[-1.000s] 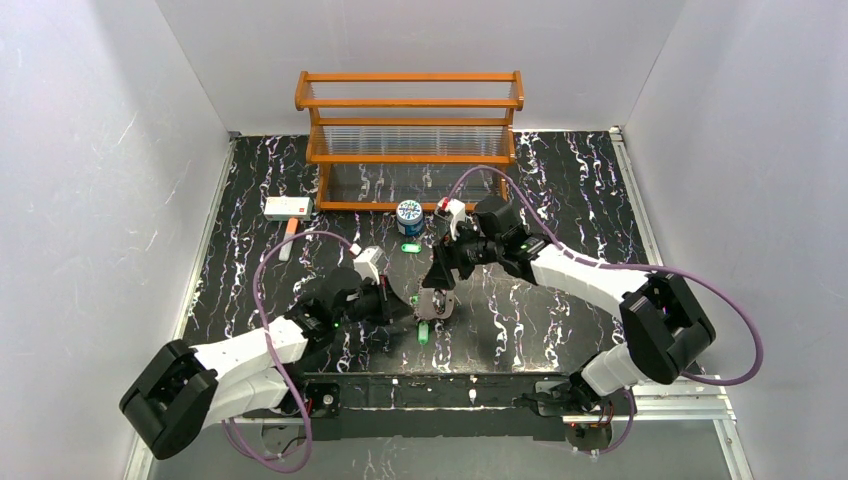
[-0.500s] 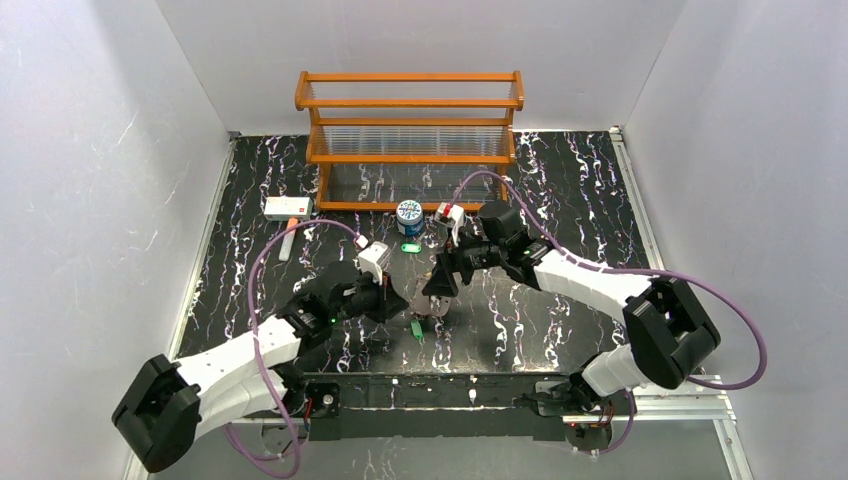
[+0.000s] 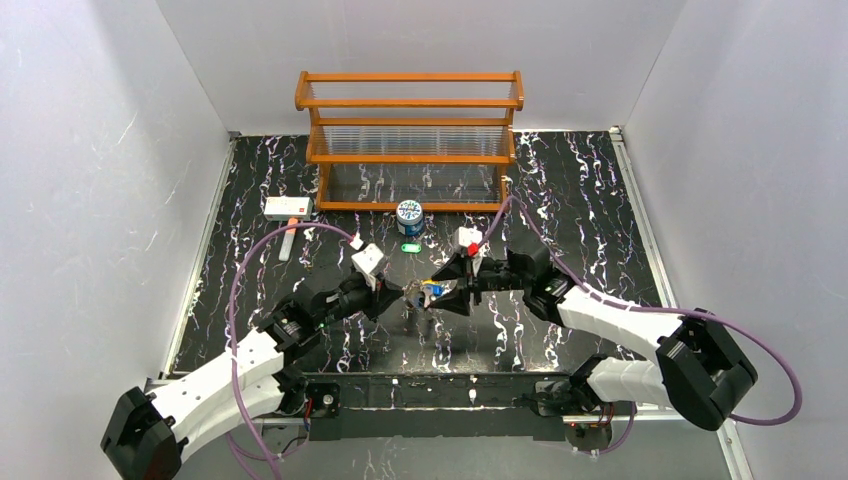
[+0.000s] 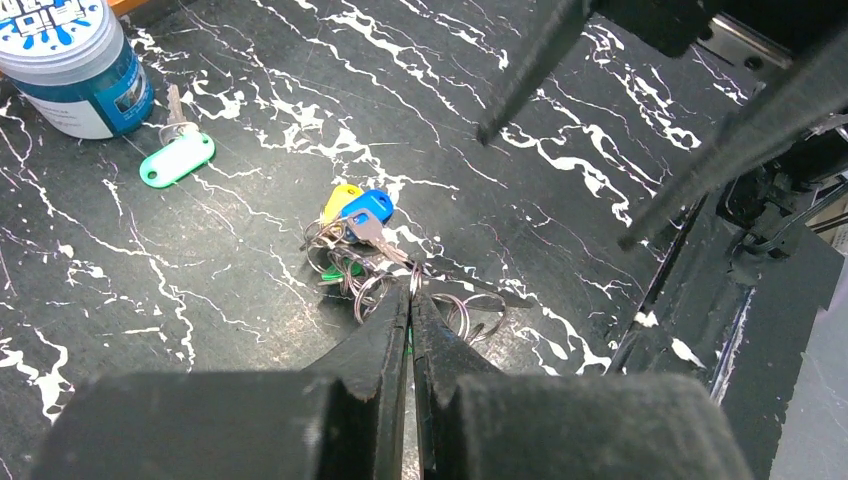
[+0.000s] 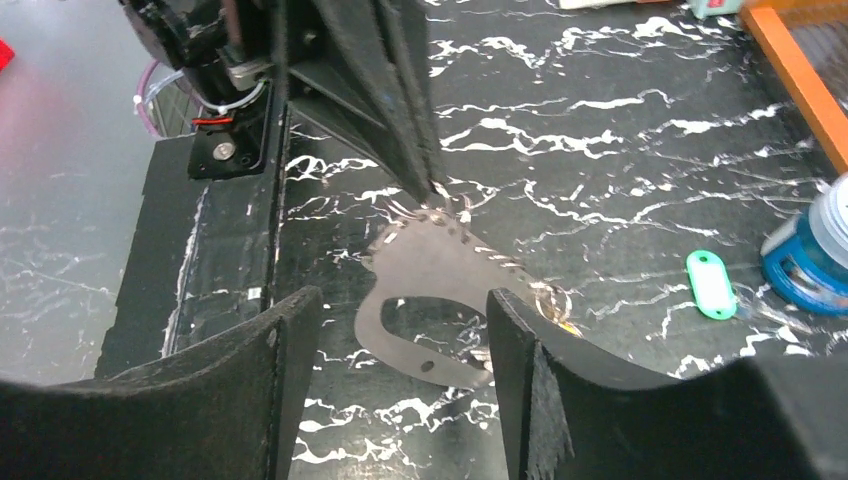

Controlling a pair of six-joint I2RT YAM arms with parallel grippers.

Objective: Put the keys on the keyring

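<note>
- Since a second ago the right gripper [image 3: 445,287] has swung from a downward slant to nearly level, facing the left gripper [image 3: 403,296]. The left arm has lifted, and the green key that lay nearer the arm bases is gone from that spot.
- Top view: the keys [image 3: 427,290] sit between both claws, on the bases' side of the can [image 3: 409,214] and slightly right. One green-tagged key [image 3: 408,248] lies loose just beside the can. We can't make out the keyring from here.
- Left wrist: the left claw is shut, its tips in a tangle of wire rings. Blue and yellow heads [image 4: 358,212] lie just beyond it, toward the can [image 4: 70,60]. A green head is mostly buried.
- Right wrist: the right claw is wide and holds nothing. The keyring [image 5: 430,265] hangs dead ahead of its gap, and the left claw's tip looks pinched on its upper edge. We judge the long axis slants from that tip toward the can's side, though the far end blurs into the keys.
- The right claw is the free one, so we expect the next move to fall to it.
</note>
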